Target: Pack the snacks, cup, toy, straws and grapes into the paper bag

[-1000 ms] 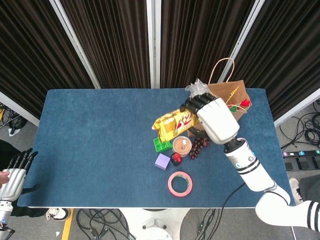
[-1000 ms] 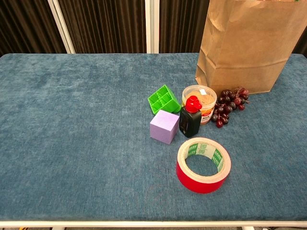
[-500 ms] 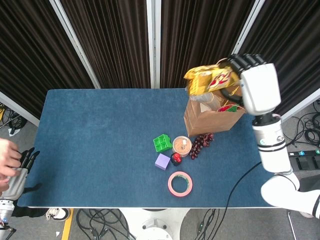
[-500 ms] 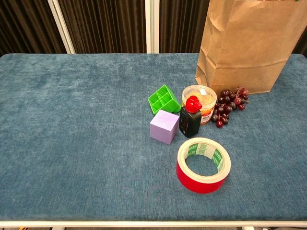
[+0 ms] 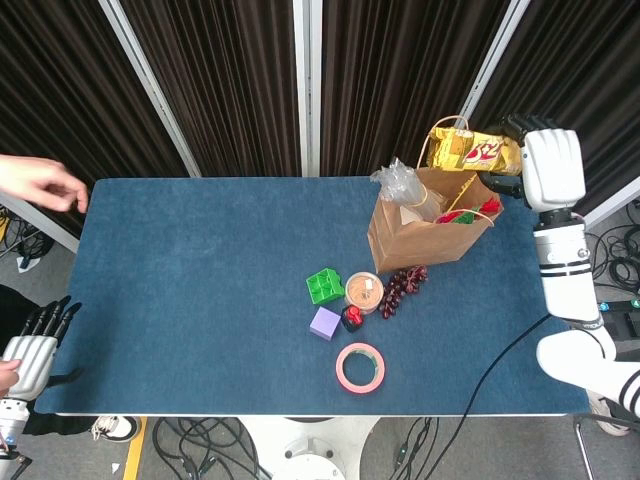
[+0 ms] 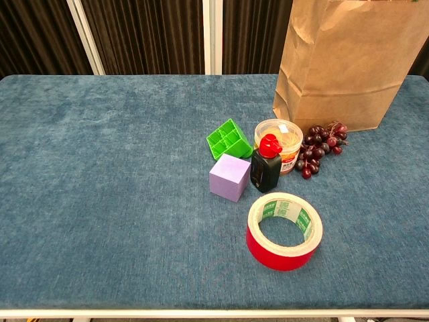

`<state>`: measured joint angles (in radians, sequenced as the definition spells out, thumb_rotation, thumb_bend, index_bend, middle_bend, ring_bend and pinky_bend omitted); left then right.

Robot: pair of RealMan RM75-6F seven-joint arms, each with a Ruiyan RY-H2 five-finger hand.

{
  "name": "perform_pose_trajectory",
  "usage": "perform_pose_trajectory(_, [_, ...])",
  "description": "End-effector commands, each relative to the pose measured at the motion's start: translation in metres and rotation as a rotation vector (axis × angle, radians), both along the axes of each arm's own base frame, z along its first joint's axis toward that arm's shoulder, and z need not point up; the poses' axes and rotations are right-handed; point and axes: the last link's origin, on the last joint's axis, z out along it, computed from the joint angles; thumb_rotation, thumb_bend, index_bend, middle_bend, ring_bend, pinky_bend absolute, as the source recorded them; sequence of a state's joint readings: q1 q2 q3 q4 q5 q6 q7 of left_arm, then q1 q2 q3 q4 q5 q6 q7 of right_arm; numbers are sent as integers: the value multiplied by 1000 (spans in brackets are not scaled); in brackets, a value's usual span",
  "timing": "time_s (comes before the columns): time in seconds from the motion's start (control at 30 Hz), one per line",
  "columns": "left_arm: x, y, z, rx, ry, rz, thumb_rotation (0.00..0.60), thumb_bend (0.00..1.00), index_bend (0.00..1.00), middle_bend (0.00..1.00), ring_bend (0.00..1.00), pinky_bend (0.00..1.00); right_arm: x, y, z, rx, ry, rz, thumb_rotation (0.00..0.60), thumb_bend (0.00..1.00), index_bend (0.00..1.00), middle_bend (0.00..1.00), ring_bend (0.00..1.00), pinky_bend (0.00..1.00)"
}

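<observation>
My right hand [image 5: 553, 168] holds a yellow snack packet [image 5: 472, 151] in the air just above the far rim of the brown paper bag [image 5: 425, 232], which stands open at the table's right. Clear wrapped straws [image 5: 400, 183] and something red and green poke from the bag's mouth. Dark grapes [image 5: 399, 290] lie at the bag's foot beside a round cup [image 5: 364, 292]. In the chest view the bag [image 6: 348, 64], grapes [image 6: 321, 145] and cup [image 6: 278, 143] show, but no hand. My left hand [image 5: 28, 355] hangs open off the table's front-left corner.
A green block [image 5: 324, 286], purple cube [image 5: 325, 323], small black bottle with red cap [image 5: 352, 318] and red tape roll [image 5: 360, 367] cluster mid-table. A person's hand [image 5: 40, 183] reaches in at the far left edge. The blue table's [image 5: 190, 290] left half is bare cloth.
My right hand carried the snack packet from above the bag's left side over to its far right rim. A person's hand is still near my left hand, and another is now at the far-left edge.
</observation>
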<state>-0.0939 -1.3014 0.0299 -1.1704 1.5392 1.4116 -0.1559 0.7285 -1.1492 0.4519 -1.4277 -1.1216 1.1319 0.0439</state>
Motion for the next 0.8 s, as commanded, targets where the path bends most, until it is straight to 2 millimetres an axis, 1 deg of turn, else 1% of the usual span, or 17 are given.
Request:
perform_pose_trajectory(0.03, [-1,0,1,3,4,5,600,57,70,39,0,115,-20,-11,-31,84,-64,-43,600,271,594,499,398,423])
perform_pose_trajectory(0.13, [-2,1,2,3,8,11,600,57,70,39,0,115,-23,-17,-42,109,-97,-36,600,270,594,499,397,423])
perform_pose_trajectory(0.23, [-4,0,1,-1,12,16,600,58,70,39,0,115,-22,-21,-48,136,-143,-21,600,266,594,499,398,423])
perform_pose_trajectory(0.5, [-4,2,0,-5,20,14,600,56,70,39,0,115,-17,-27,-56,191,-251,13,600,264,594,499,397,423])
perform_pose_trajectory(0.63, [-4,2,0,-5,22,19,600,57,70,39,0,115,-21,-27,-63,216,-265,-1,600,258,594,496,398,413])
perform_pose_trajectory(0.7, [-5,2,-1,-6,22,21,600,56,70,39,0,115,-24,-27,-64,222,-266,-11,600,241,596,496,397,402])
perform_pose_trajectory(0.8, [-4,2,-1,-8,23,21,600,57,70,39,0,115,-26,-27,-63,234,-275,-8,600,156,564,490,362,355])
